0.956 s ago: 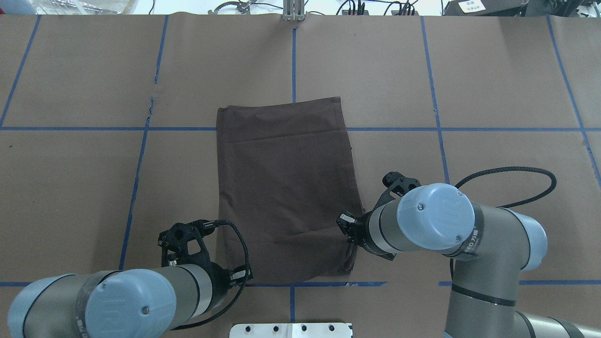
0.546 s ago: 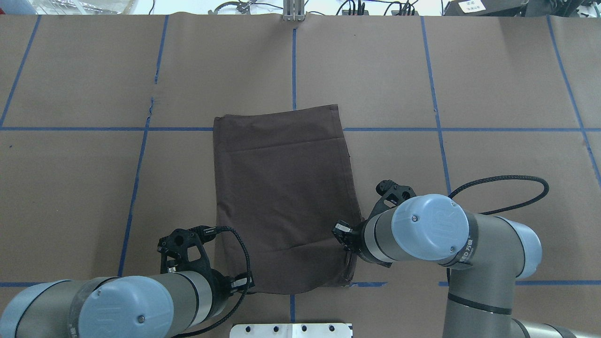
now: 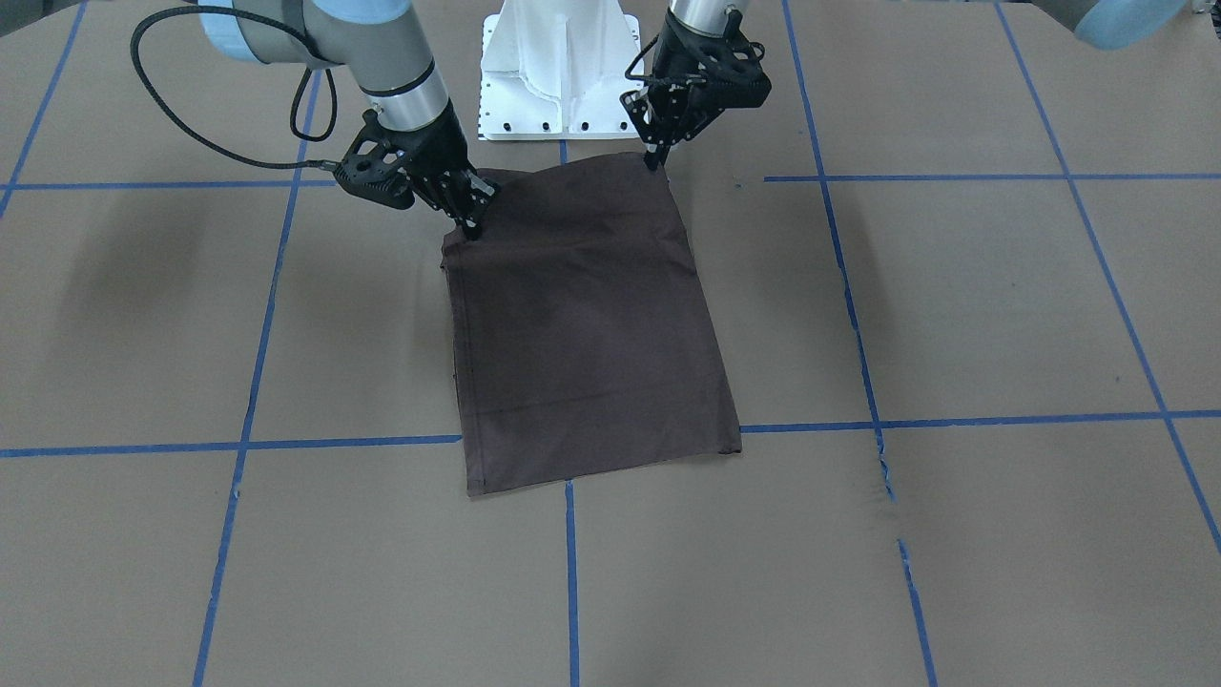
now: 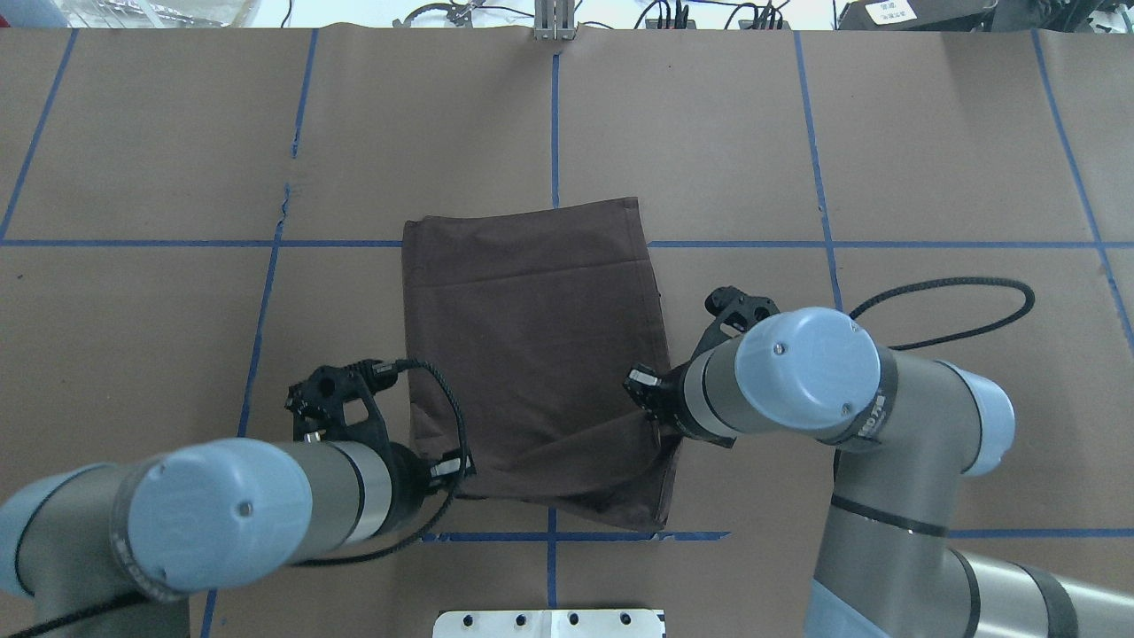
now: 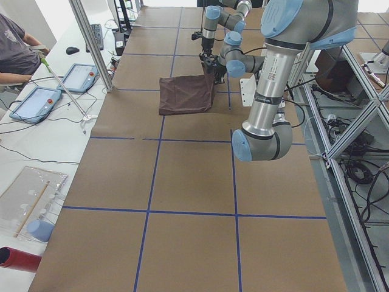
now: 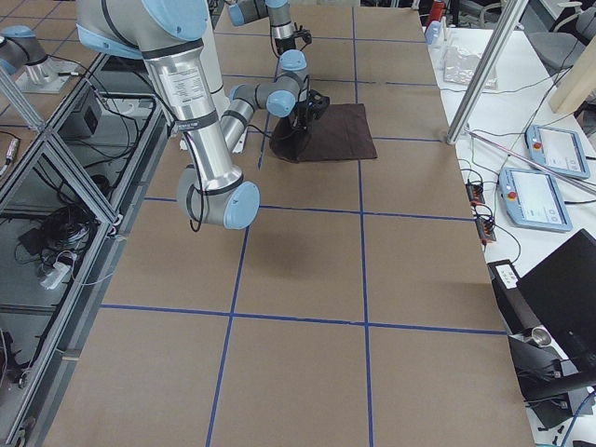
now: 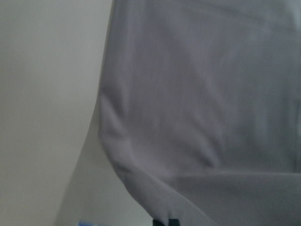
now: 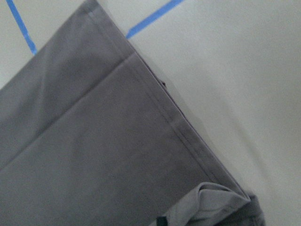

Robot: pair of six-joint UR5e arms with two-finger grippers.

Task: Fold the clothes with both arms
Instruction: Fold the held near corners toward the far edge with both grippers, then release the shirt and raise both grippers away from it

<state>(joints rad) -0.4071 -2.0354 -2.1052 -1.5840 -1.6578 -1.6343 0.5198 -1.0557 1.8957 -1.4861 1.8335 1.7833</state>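
I have the T-shirt (image 4: pixel 532 337) in the middle of the table (image 4: pixel 930 177), folded into a long dark brown rectangle that runs away from the robot. Its far end lies flat on the brown paper, just over one of the blue tape lines (image 4: pixel 555 106).

From the front camera, the left gripper (image 3: pixel 652 160) comes down on the corner of the shirt nearest the robot, on its left side. Its fingers are pressed together on the cloth there. The right gripper (image 3: pixel 472 227) is at the opposite side of that same near end, on the shirt's long edge just short of the corner, also pinching the fabric.

Overhead, both wrists hide their fingertips, but I can see a crease running across the shirt between the two grippers. The near edge sags in soft folds rather than lying flat.

The left wrist camera is blurred. It shows cloth curving up off the paper with a shadow under it. The right wrist camera shows the stitched hem running diagonally and a small bunch of fabric gathered at the bottom of the frame by the fingertip.

The white base (image 3: pixel 558 67) sits just behind the shirt's near edge.
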